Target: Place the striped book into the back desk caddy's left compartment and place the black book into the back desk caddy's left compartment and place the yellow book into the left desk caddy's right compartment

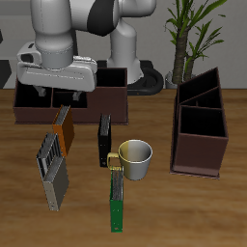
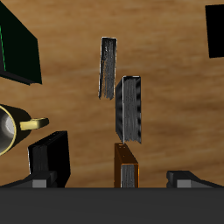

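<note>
Nearest the desk's front edge lies a green book (image 1: 117, 205), then the striped book (image 1: 51, 166) and a mug (image 1: 136, 159). Behind stand the black book (image 1: 104, 140) and yellow book (image 1: 62, 127). The gripper (image 1: 54, 99) hangs open above the yellow book, before the back caddy (image 1: 108, 96); the left caddy (image 1: 200, 125) shows nothing inside.

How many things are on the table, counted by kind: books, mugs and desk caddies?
Books: 5 (striped book, grey book, yellow book, black book, green book)
Mugs: 1 (white mug)
Desk caddies: 2 (back desk caddy, left desk caddy)
Total: 8
</note>
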